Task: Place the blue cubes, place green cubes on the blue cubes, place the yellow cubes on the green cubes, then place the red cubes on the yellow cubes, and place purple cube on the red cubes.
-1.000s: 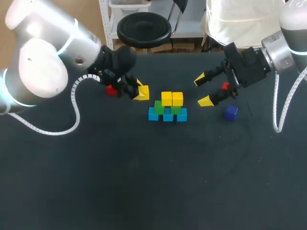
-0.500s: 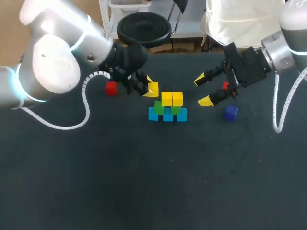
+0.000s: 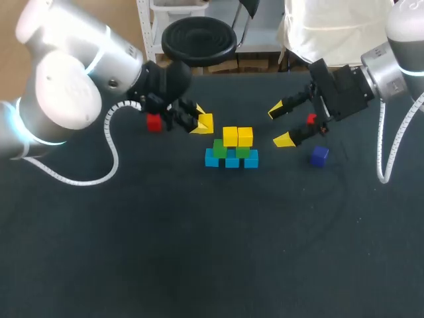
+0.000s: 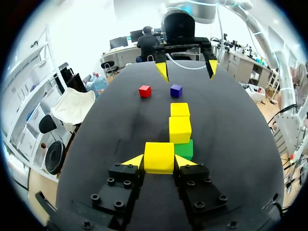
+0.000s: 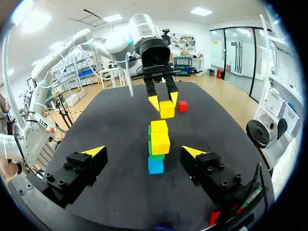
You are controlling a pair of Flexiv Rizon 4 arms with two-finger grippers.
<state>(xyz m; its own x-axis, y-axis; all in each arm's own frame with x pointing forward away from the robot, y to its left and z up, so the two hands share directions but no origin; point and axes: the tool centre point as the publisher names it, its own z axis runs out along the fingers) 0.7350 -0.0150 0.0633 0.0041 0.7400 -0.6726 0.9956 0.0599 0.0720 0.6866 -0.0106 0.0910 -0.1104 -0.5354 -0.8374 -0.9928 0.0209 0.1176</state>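
The left pincer is clamping a smooth yellow cube between its wedge-shaped tips at ten o'clock of the cube stack on the dark matte bench, while the right pincer is gaping apart at two o'clock.

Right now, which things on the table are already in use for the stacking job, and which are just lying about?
In use:
blue cubes, green cubes, two stacked yellow cubes
third yellow cube, in the left gripper, jaws shut on it

Lying about, all the job's own:
red cube by the left gripper
red cube by the right gripper
purple cube
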